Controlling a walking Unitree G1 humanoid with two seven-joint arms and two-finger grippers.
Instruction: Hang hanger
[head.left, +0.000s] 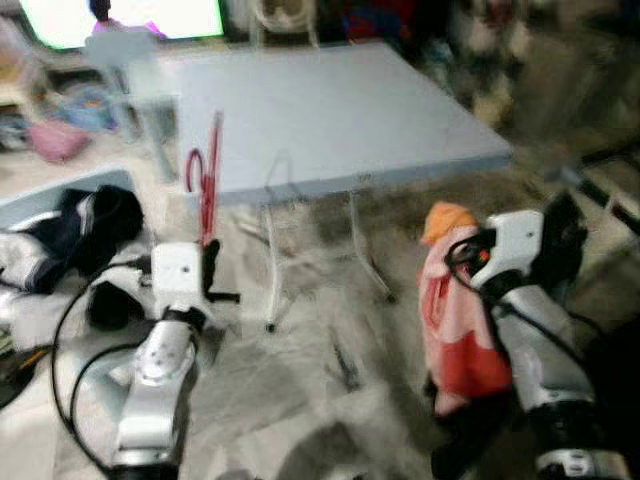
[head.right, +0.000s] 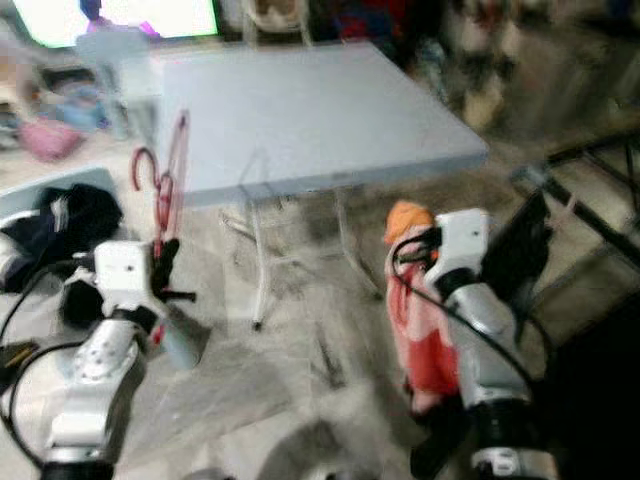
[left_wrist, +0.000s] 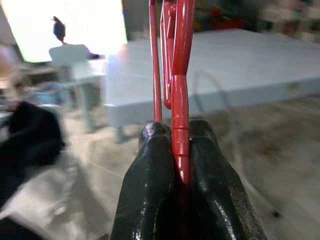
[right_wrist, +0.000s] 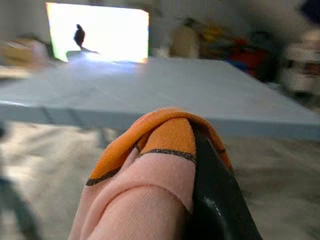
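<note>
From the left eye view, one red hanger (head.left: 207, 180) stands upright in front of the near edge of the grey tabletop (head.left: 330, 110), held from below by the left end effector (head.left: 208, 262). The left arm reaches forward and up from the lower left, its white wrist block just under the hanger. One pink and orange garment (head.left: 455, 300) hangs down from the right end effector (head.left: 462, 245), whose arm is bent and raised on the right. A single dark heap of clothes (head.left: 85, 225) lies in a pale blue tub to the left. The picture is blurred.

The right eye view shows the same count: one hanger, one garment, one tabletop on thin white legs.

In the left wrist view, the two black fingers (left_wrist: 152, 185) are pressed together on the red hanger's lower stem, which rises straight up between them, with the tabletop beyond.

In the right wrist view, the garment's orange edge (right_wrist: 165, 132) drapes over one black finger (right_wrist: 215, 200); the fingers pinch the cloth, and the tabletop lies ahead.
</note>
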